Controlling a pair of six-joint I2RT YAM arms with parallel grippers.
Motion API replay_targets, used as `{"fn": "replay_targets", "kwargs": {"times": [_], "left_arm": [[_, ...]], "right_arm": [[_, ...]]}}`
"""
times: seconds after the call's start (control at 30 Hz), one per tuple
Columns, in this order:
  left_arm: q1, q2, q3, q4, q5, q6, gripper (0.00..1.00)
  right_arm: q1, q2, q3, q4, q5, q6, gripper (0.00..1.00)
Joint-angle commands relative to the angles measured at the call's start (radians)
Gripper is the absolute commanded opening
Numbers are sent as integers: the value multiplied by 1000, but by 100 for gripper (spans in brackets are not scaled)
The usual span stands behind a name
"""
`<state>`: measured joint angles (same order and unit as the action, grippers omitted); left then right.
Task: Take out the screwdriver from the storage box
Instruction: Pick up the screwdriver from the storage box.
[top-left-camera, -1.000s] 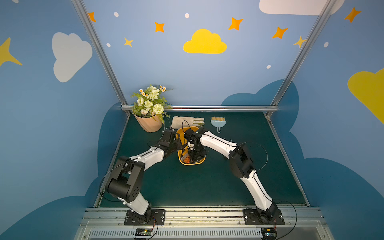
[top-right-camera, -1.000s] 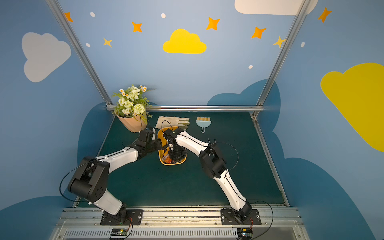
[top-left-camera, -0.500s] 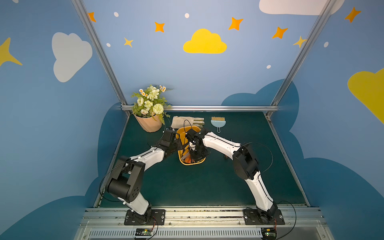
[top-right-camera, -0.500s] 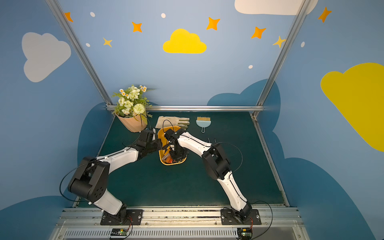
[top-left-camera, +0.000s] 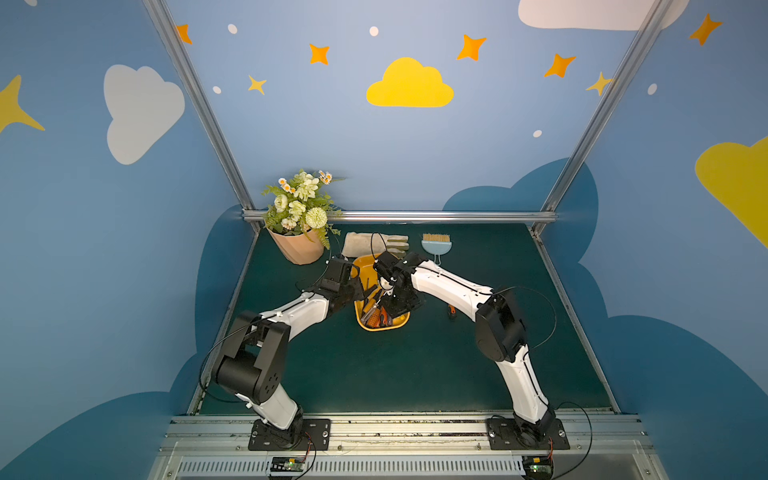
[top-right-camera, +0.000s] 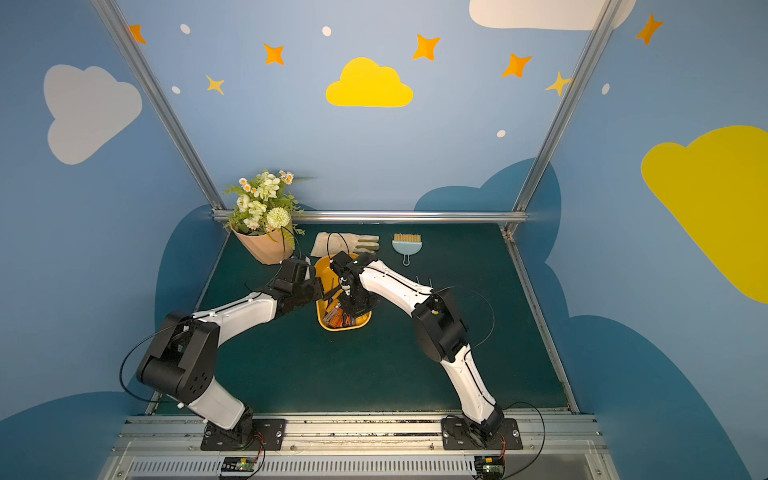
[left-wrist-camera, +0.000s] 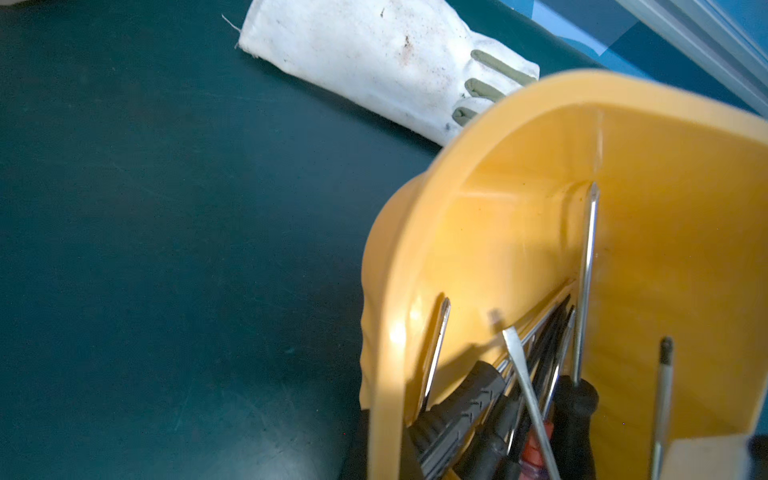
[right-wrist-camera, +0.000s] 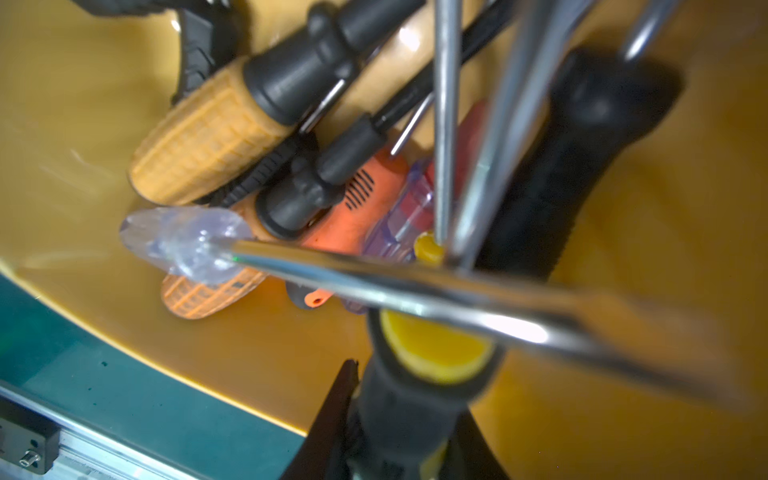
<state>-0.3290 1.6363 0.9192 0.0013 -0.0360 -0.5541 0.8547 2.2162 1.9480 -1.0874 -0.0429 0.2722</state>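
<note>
While the left gripper (top-left-camera: 362, 294) stands closed on the left wall of the yellow-orange plastic storage box (top-left-camera: 384, 328), the right gripper (right-wrist-camera: 411, 392) clasps the black-handled, yellow-collared screwdriver (right-wrist-camera: 434, 353) inside that box, among other heaped screwdrivers (right-wrist-camera: 216, 137); the box sits on the dark green mat (top-left-camera: 374, 374), just beside the beige fabric glove (top-left-camera: 365, 243).

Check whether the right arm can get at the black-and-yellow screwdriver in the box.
Likely yes: the right gripper appears closed on the black-and-yellow screwdriver inside the storage box. The shaft of the clear-handled screwdriver crosses it, so pulling out may snag.
</note>
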Motion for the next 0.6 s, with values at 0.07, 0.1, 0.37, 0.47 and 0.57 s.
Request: {"fn": "replay_targets", "kwargs": {"times": [0.07,0.1,0.37,0.47,0.57], "left_arm": [[3,0,58,37,25,-20,3],[2,0,59,36,25,-18,2],[3,8,68,25,27,-17,3],[4,17,82,7,21,-19,2],[4,30,97,-11,19,-21,2]], "right_arm": [[-9,-65,-8,5,3,-12,0],[-11,-66,-8,6,-4,-14,0],[-16,-63,-3,9,-68,-27,0],[-18,-66,5,4,-128,-50,0],[-23,-64,26,-31,-129,-46,0]]}}
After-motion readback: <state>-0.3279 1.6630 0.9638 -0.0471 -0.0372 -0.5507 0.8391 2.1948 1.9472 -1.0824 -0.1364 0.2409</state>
